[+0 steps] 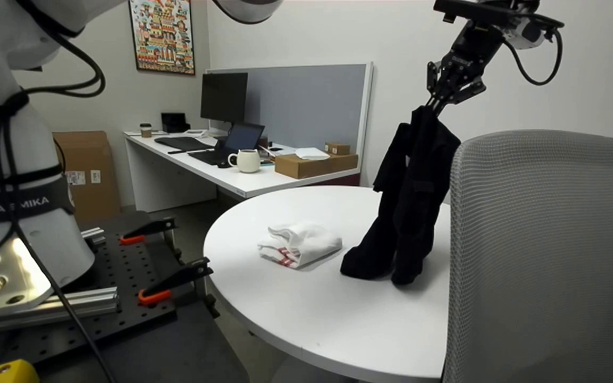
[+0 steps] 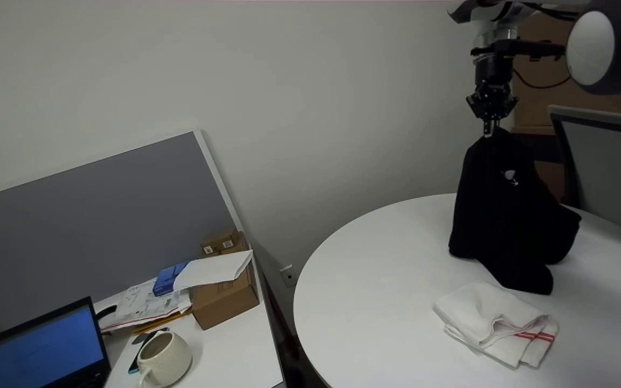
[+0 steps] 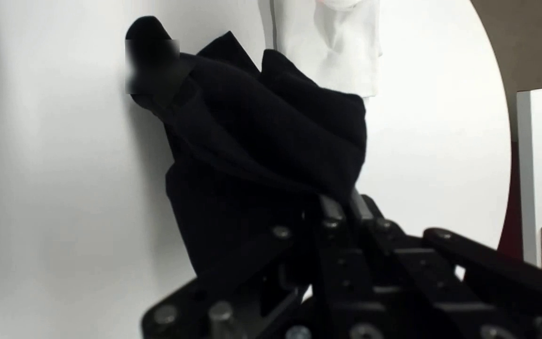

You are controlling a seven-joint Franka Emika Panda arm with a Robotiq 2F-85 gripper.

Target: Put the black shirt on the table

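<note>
The black shirt (image 1: pixel 418 191) hangs limp from my gripper (image 1: pixel 434 103), and its lower ends appear to rest bunched on the round white table (image 1: pixel 296 308). In an exterior view the shirt (image 2: pixel 496 210) shows a small white mark, and my gripper (image 2: pixel 490 128) is above it, shut on its top. The bare table top (image 2: pixel 375 302) shows there too. In the wrist view the gripper fingertips (image 3: pixel 345 205) pinch a fold of the shirt (image 3: pixel 271 127) over the table (image 3: pixel 435 141). Fabric hides part of the fingers.
A folded white cloth (image 1: pixel 301 244) with red marks lies on the table beside the shirt; it also shows in the other views (image 2: pixel 494 323) (image 3: pixel 341 52). A grey mesh chair (image 1: pixel 546 255) stands at the table edge. A white desk (image 1: pixel 253 183) holds a mug (image 1: pixel 248 161) and boxes (image 1: pixel 312 166).
</note>
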